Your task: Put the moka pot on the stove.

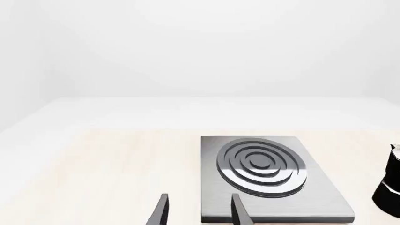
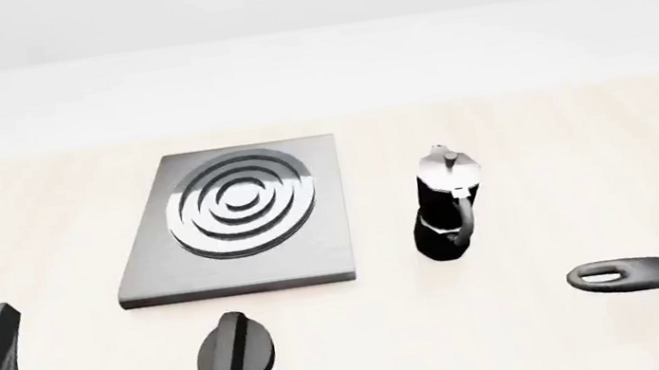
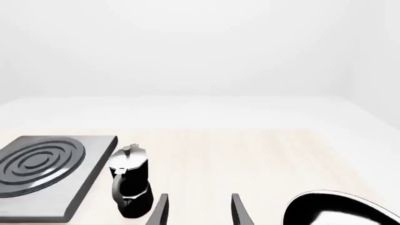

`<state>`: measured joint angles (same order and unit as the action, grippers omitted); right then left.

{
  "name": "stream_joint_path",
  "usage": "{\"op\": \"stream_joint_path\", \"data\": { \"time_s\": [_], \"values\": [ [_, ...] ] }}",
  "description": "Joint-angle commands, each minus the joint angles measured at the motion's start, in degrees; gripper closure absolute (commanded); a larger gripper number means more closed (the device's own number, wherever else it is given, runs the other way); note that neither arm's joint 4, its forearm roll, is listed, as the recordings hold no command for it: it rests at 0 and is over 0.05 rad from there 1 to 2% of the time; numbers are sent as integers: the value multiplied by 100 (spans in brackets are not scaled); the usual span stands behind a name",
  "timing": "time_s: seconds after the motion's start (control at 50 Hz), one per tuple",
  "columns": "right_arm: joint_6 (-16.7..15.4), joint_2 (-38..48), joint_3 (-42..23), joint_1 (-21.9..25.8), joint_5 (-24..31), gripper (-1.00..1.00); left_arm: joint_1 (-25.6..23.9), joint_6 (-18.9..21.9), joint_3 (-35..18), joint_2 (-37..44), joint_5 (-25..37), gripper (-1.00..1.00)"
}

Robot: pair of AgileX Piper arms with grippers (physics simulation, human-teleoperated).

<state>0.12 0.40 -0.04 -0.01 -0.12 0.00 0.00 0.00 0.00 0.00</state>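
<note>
The moka pot [image 2: 447, 203] stands upright on the pale wooden bench [image 2: 528, 135], just to the right of the stove [image 2: 238, 218] and apart from it, a strip of bare wood between the two. Its silver lid and knob are on top, and its curved black handle faces toward my side of the bench. The stove lies flat left of centre, its concentric burner rings bare.

My left gripper [image 1: 197, 211] hangs low at the near left corner, jaws released with a clear gap between the two fingers and nothing in them. Through my left wrist camera I look along those fingers at the near edge of the stove, with the pot just showing at the side of that picture [image 1: 390, 185].

My right gripper [image 3: 197, 211] sits at the near right corner, jaws likewise parted and holding nothing. From my right wrist camera the pot [image 3: 130, 186] is close beside one fingertip, not between the fingers, and the stove [image 3: 50, 173] lies to its left.

A black oval knob [image 2: 237, 350] rests on the bench just in front of the stove. A black frying pan [image 2: 628, 273] lies at the near right, its long handle pointing left, partly hidden behind my right gripper; its shiny bowl [image 3: 340, 211] shows in the right wrist picture.
</note>
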Motion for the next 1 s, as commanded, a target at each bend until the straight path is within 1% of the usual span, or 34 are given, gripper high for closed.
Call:
{"op": "stream_joint_path", "data": {
  "time_s": [0.02, 0.2, 0.26, 0.3, 0.38, 0.4, 0.48, 0.56, 0.64, 0.86, 0.92, 1.0],
  "values": [
    [27, 95, -6, -9, -23, -100, 0, 0, 0, 0, 0, -100],
    [-57, 3, -61, -23, 76, -100, 0, 0, 0, 0, 0, -100],
    [-67, 57, -173, 46, 113, -100, 0, 0, 0, 0, 0, -100],
    [-62, 140, -237, 239, 157, -100, 0, 0, 0, 0, 0, -100],
    [-98, 280, -316, 400, 158, -100, 0, 0, 0, 0, 0, -100],
    [-116, 452, -363, 501, 88, -100, 0, 0, 0, 0, 0, -100],
    [-181, 671, -411, 677, -12, -100, 0, 0, 0, 0, 0, -100],
    [-168, 826, -439, 814, -80, -100, 0, 0, 0, 0, 0, -100],
    [-180, 1110, -523, 1049, -183, -100, 0, 0, 0, 0, 0, -100],
    [-259, 1611, -682, 1265, -406, -100, 0, 0, 0, 0, 0, -100],
    [-280, 1908, -657, 1321, -644, -100, 0, 0, 0, 0, 0, -100],
    [-276, 2129, -638, 1378, -828, -100, 0, 0, 0, 0, 0, -100]
  ]
}}
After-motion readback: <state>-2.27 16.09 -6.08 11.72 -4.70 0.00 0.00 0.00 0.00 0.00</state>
